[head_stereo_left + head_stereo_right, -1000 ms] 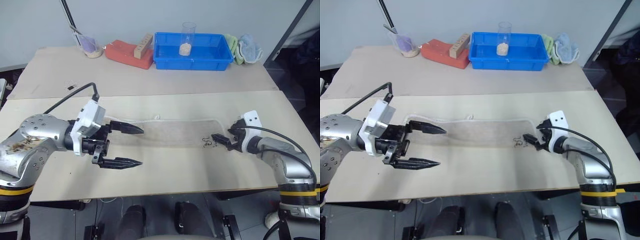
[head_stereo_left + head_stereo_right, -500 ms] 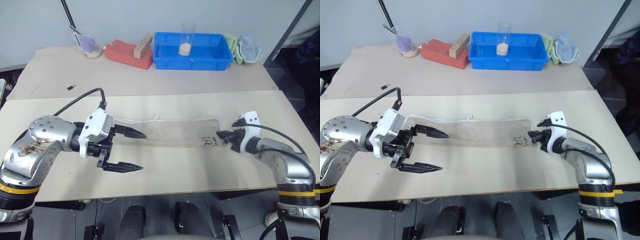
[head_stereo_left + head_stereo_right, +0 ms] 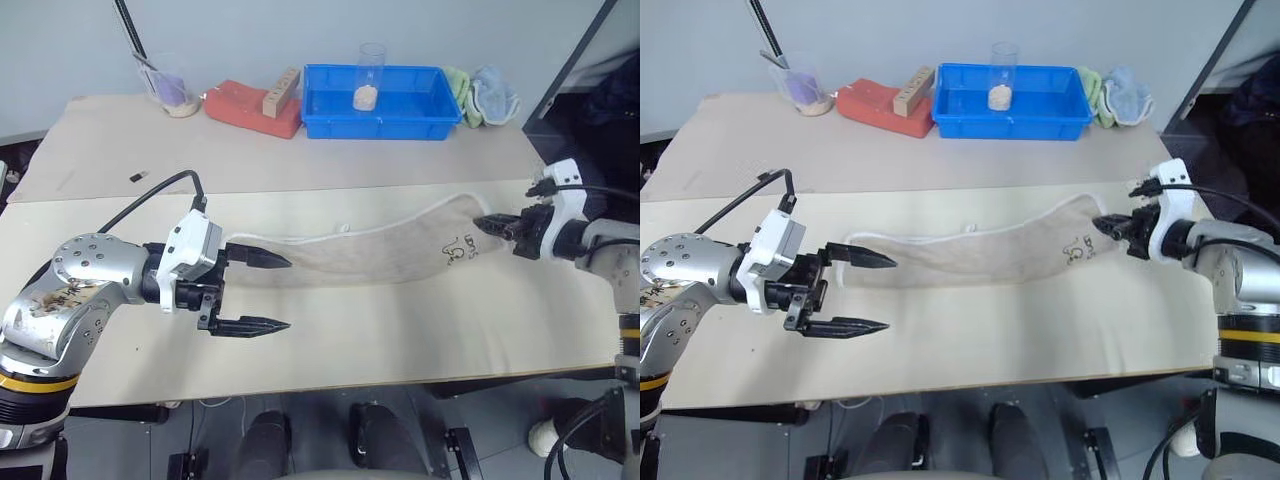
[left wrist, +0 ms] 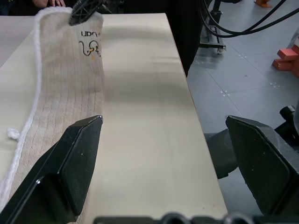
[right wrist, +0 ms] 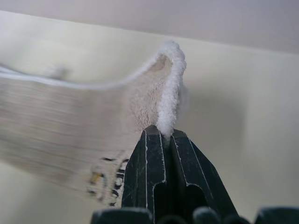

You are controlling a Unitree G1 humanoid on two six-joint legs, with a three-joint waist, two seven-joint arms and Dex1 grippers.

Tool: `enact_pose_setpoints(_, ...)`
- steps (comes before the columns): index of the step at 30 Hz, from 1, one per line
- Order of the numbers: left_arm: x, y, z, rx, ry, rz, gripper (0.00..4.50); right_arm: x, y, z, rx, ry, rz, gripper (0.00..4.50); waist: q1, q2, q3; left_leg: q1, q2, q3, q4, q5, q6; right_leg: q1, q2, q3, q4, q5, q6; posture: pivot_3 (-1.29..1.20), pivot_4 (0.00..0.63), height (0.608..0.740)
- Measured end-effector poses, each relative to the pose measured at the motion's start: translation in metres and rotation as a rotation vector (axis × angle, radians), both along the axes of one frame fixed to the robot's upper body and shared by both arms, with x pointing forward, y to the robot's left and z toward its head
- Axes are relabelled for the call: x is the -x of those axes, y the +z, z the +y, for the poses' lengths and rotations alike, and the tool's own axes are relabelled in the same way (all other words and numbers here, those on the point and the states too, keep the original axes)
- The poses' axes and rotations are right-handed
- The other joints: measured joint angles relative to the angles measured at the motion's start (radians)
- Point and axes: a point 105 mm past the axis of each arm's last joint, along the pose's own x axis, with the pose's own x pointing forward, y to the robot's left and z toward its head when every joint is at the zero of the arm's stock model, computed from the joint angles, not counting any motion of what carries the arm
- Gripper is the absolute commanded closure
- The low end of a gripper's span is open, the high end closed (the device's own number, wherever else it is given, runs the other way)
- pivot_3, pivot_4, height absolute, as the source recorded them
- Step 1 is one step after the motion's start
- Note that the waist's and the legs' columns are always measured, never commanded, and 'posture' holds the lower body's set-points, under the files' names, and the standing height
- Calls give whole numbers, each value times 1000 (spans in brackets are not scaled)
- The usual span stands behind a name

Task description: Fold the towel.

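Observation:
The towel point(image 3: 370, 255) is a long beige strip with white edging, a small white loop point(image 3: 341, 229) and a dark embroidered mark point(image 3: 458, 248), stretched across the near table. My right gripper point(image 3: 484, 224) is shut on the towel's right end and holds that end raised off the table; in the right wrist view the white edge point(image 5: 168, 100) is pinched between the black fingertips. My left gripper point(image 3: 268, 293) stands open at the towel's left end, one finger point(image 3: 262, 259) over the cloth, the other finger point(image 3: 252, 325) over bare table.
On the far table stand a blue bin point(image 3: 385, 101) with a clear cup point(image 3: 371, 76), a red pack point(image 3: 252, 107) with a wooden block, a cup of purple stuff point(image 3: 172, 88), and green and light blue cloths point(image 3: 482, 95). The table's right edge is close to my right gripper.
My right gripper shut on the towel's right end and lifted it up and to the right, so the cloth now curves upward there. The left gripper stayed open in place.

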Motion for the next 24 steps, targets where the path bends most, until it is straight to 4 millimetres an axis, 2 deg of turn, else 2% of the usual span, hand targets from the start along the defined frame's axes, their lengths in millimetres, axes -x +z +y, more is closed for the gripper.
enact_pose_setpoints(4, -2, 2, -1, 11, 9, -4, 0, 6, -7, 72, -110, 147, 49, 4471, 1, 0, 0, -1, 0, 0, 0, 0, 0, -1, 0, 0, 1, 0, 0, 0, 150, 740)
enact_pose_setpoints(7, -3, 4, 0, 13, 21, -13, 0, 11, -9, 111, -151, 187, 65, 4471, 6, 0, 0, -2, 0, -1, 0, 0, 0, -2, 0, 0, 2, 0, 0, 0, 150, 740)
enact_pose_setpoints(13, -5, 6, 2, 16, 42, -28, 0, 14, -28, 147, -139, 199, 93, 4471, 15, 0, 0, -3, -3, -1, 2, 0, 0, -1, -2, 1, 1, 0, 1, 0, 150, 740)
enact_pose_setpoints(15, -6, 7, 2, 17, 49, -30, 0, 14, -36, 152, -128, 201, 109, 4471, 14, 0, 0, -3, -2, -1, 2, 0, 0, -2, -2, 0, 1, 0, 1, 0, 150, 740)
enact_pose_setpoints(19, -9, 6, 2, 23, 78, -37, 0, 11, -49, 153, -104, 173, 131, 3185, 10, 1, 0, -3, -2, -2, 2, 0, 0, -2, -1, 0, 1, 0, 1, 0, 150, 740)
enact_pose_setpoints(24, -13, 3, 4, 49, 150, -45, 0, 16, -42, 167, -137, 216, 102, 1448, 3, 1, 0, -3, -1, -2, 1, 0, 0, -2, -1, 1, 2, 0, 1, 0, 150, 740)
